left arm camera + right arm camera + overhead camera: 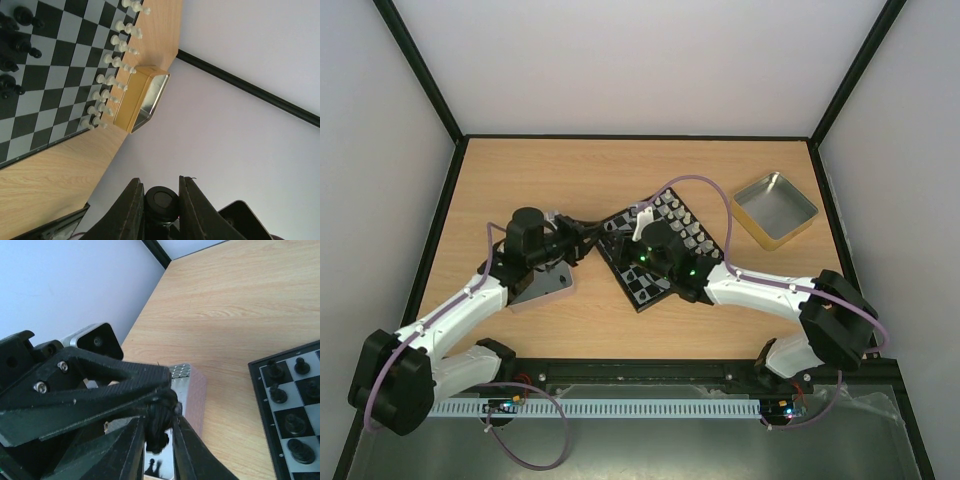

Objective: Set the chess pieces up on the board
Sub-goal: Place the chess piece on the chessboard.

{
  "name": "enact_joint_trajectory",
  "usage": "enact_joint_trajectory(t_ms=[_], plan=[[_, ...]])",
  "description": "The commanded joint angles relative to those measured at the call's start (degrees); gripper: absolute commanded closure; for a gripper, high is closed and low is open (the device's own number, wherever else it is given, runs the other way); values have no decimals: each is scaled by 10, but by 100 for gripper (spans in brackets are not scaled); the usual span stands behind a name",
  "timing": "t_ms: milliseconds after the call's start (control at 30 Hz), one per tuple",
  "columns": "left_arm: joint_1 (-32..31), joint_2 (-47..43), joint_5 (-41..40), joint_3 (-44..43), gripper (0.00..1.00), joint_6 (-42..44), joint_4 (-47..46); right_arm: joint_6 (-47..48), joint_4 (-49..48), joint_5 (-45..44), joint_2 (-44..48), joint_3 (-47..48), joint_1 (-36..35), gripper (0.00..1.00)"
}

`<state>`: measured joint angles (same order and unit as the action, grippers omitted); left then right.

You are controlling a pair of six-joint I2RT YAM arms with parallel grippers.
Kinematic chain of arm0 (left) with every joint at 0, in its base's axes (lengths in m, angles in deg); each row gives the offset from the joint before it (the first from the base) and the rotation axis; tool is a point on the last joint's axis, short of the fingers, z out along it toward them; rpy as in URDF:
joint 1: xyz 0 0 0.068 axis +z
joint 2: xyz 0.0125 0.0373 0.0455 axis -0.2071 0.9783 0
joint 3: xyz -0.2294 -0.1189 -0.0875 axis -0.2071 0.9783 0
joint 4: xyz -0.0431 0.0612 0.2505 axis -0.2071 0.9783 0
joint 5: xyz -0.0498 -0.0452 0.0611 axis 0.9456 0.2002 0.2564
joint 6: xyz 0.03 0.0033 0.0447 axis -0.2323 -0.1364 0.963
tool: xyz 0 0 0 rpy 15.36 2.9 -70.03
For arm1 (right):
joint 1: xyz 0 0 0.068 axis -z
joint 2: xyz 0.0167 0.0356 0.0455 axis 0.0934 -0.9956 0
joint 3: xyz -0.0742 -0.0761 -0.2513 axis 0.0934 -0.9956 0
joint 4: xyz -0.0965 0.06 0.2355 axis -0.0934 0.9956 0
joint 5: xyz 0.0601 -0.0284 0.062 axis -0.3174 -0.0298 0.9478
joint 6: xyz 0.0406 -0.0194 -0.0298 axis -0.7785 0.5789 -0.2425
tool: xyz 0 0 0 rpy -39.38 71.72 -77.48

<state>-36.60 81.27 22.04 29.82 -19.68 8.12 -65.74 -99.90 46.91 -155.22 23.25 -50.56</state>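
Note:
A black chess piece [160, 426] hangs in the air between both grippers, left of the board [645, 290]. My left gripper [161, 181] is shut on it, and the piece's round base [162, 200] shows between the fingers. My right gripper [159, 419] is shut on the same piece from below, under the left gripper's fingers [125, 375]. In the top view the two grippers [590, 240] [617, 250] meet tip to tip. White pieces [110, 65] stand in two rows along one edge of the board [50, 75]. Black pieces [292, 422] stand along the opposite edge.
A grey metal tin [545, 285] with a pinkish side [192, 390] lies under the grippers, and small black pieces show on its shiny floor [155, 465]. A gold tin [775, 207] lies at the far right, beyond the board. Black-framed walls enclose the table.

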Motion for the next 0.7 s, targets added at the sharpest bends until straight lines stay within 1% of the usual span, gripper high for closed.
enact_joint_trajectory(t_ms=[0,67,167,233,300,367,433,500,533,567,633,667], plan=[[-15,-7,34,13,87,-21,-13,10,-18,-18,1,24,-2,82],[-14,-10,34,15,87,-25,-16,11,-19,-14,0,25,-3,87],[-15,-11,33,16,87,-28,-18,11,-21,-7,-1,23,-3,97],[-14,-12,32,17,85,-27,-17,10,-18,-5,1,23,-3,98],[-15,-14,27,17,79,-21,-10,9,-4,0,6,25,-2,98],[-15,-18,14,13,68,0,9,10,30,-3,12,35,-3,98],[-13,-21,-11,-12,54,55,68,13,91,-7,21,52,-1,98],[-12,-22,-58,-46,45,145,151,17,184,-8,26,82,6,98],[-10,-23,-84,-61,41,188,198,20,244,-9,24,102,13,98],[-8,-26,-113,-71,39,232,224,24,303,-6,21,120,21,98],[-7,-36,-179,-87,37,318,270,43,404,13,14,147,41,98],[-7,-42,-209,-87,36,370,275,49,445,20,10,155,50,98]])
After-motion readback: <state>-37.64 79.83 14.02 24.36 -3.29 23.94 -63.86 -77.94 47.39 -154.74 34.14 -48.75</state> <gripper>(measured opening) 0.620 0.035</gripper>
